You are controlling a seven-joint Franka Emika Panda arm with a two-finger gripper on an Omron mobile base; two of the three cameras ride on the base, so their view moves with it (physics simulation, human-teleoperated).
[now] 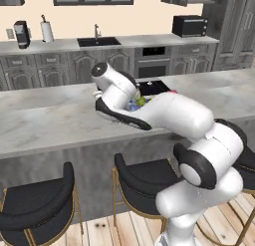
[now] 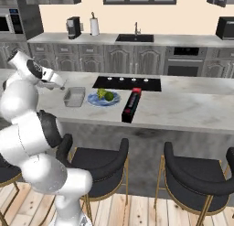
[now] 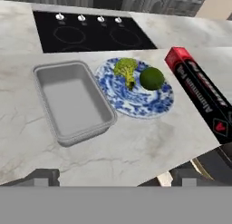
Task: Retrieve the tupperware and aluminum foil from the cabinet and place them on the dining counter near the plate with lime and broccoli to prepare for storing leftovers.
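Note:
A grey open tupperware (image 3: pixel 72 100) rests on the marble dining counter (image 3: pixel 136 150), just left of a blue patterned plate (image 3: pixel 136 105) holding broccoli (image 3: pixel 125 68) and a lime (image 3: pixel 152 78). On the plate's right lies a black and red aluminum foil box (image 3: pixel 199 96), reaching to the counter's front edge. My gripper (image 3: pixel 117 177) hangs open above the counter's near edge, in front of the tupperware, with nothing between its fingers. In the right base view the gripper (image 2: pixel 61 86) sits just left of and above the tupperware (image 2: pixel 74 97), with the plate (image 2: pixel 103 101) and foil (image 2: pixel 131 104) beyond it.
A black cooktop (image 3: pixel 86 35) is set into the counter behind the plate. Black bar stools (image 2: pixel 103 168) stand along the counter's front. The back wall has a sink (image 2: pixel 135 37), a paper towel roll (image 2: pixel 94 26) and a coffee machine (image 2: pixel 72 27).

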